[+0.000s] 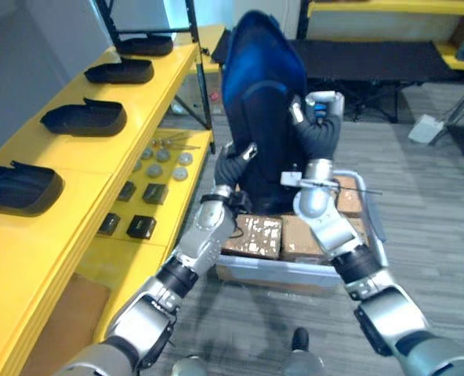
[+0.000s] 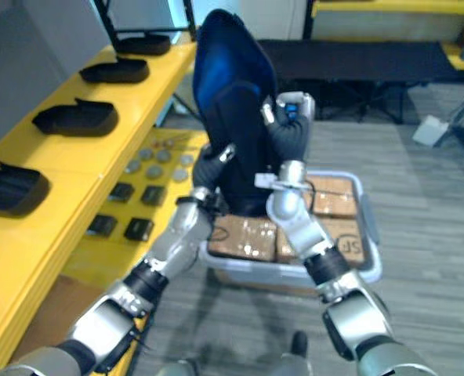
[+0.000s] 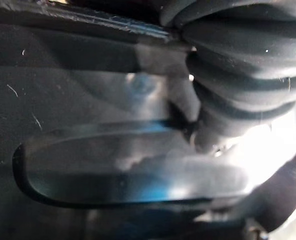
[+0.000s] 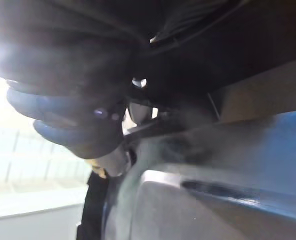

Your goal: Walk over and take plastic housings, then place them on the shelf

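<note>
A large dark blue-black plastic housing (image 1: pixel 259 86) stands upright in the air over a grey bin, held between my two hands. My left hand (image 1: pixel 236 163) presses against its lower left side. On the right side, higher up, sits my right hand (image 1: pixel 320 129). In the left wrist view the housing's glossy surface (image 3: pixel 88 100) lies right against my left hand's ribbed cover (image 3: pixel 248 60). The right wrist view shows the same for the housing (image 4: pixel 213 200) and my right hand (image 4: pixel 63 75). The housing hides how each hand grips it.
A yellow shelf (image 1: pixel 99 168) runs along the left, with several black housings (image 1: pixel 85 117) on its top level. Small black parts (image 1: pixel 142 227) and metal discs (image 1: pixel 169 160) lie on its lower level. Below the housing, the grey bin (image 1: pixel 295 270) holds cardboard boxes (image 1: pixel 251 233). A black table (image 1: pixel 373 59) stands behind.
</note>
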Controlling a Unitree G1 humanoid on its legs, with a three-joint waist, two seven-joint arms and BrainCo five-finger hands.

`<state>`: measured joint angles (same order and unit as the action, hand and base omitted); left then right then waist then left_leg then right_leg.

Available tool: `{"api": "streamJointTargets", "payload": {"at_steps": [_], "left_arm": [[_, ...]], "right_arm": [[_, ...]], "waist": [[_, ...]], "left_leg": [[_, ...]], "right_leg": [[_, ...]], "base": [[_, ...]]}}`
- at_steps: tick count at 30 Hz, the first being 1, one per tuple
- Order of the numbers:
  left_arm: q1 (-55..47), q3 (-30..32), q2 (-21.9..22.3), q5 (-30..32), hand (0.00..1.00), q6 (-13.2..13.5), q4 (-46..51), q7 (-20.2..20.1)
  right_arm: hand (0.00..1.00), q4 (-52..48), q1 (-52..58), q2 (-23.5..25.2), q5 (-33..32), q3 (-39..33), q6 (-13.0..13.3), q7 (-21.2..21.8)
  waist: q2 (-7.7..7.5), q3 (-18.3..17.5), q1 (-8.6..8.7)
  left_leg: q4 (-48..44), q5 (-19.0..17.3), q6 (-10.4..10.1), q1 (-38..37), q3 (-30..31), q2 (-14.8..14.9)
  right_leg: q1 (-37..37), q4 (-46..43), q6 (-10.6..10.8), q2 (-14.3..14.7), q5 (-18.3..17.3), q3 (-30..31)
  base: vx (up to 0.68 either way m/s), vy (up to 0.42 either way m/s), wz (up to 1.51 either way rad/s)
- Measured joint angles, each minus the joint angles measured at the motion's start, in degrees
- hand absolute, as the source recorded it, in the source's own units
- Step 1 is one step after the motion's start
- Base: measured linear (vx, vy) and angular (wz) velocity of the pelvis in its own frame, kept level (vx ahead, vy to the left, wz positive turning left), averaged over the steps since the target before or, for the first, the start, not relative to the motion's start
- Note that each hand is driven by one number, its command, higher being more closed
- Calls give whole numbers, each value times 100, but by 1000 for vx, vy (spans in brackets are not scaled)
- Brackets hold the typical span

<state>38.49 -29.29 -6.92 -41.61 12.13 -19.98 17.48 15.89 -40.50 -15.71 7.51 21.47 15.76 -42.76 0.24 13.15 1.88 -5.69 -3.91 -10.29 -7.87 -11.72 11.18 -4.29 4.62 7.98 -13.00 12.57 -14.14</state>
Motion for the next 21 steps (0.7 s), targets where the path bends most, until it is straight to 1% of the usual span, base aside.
{"api": "streamJointTargets", "payload": {"at_steps": [2,4,7,9,15,16,21], "left_arm": [[-36,-5,0,140,100,-30,15,72],[-54,-5,-6,436,100,-171,134,247],[-72,-5,-60,718,100,-320,239,328],[-111,4,-176,871,100,-443,414,343],[-253,67,-190,960,100,-576,569,343],[-294,119,-194,1180,100,-679,665,343],[-332,197,-221,1674,100,-765,806,344]], "right_arm": [[0,0,44,31,-10,0,-51,-17],[0,2,95,54,-70,-5,-89,-137],[0,-4,192,86,-279,-9,-89,-213],[0,-16,241,145,-356,-28,-88,-221],[0,-87,444,298,-396,-90,-81,-221],[0,-85,508,351,-400,-131,-74,-234],[0,-114,658,404,-404,-230,-76,-233]], "waist": [[-59,-90,2],[-121,-161,-11],[-179,-244,-20],[-196,-254,-15],[-258,-294,-21],[-310,-327,-24],[-390,-379,-36]], "left_leg": [[31,19,-6,-20,-1,-2],[37,29,-14,-22,0,-3],[97,60,-26,-50,-4,-6],[141,79,-23,-82,-8,-9],[165,79,-23,-125,-6,-15],[166,78,-23,-125,-7,-17],[169,78,-23,-140,-7,-18]], "right_leg": [[-4,1,-3,2,-2,-2],[-5,1,-3,0,-2,-3],[-3,2,-2,1,-1,-7],[-7,2,-1,2,0,-4],[-48,5,-2,1,-1,-12],[-47,6,-2,0,-1,-12],[-49,38,-31,0,-23,-11]], "base": [[0,0,0],[0,0,0],[0,32,0],[3,16,-1],[-1,34,0],[-8,36,0],[-11,29,-1]]}}
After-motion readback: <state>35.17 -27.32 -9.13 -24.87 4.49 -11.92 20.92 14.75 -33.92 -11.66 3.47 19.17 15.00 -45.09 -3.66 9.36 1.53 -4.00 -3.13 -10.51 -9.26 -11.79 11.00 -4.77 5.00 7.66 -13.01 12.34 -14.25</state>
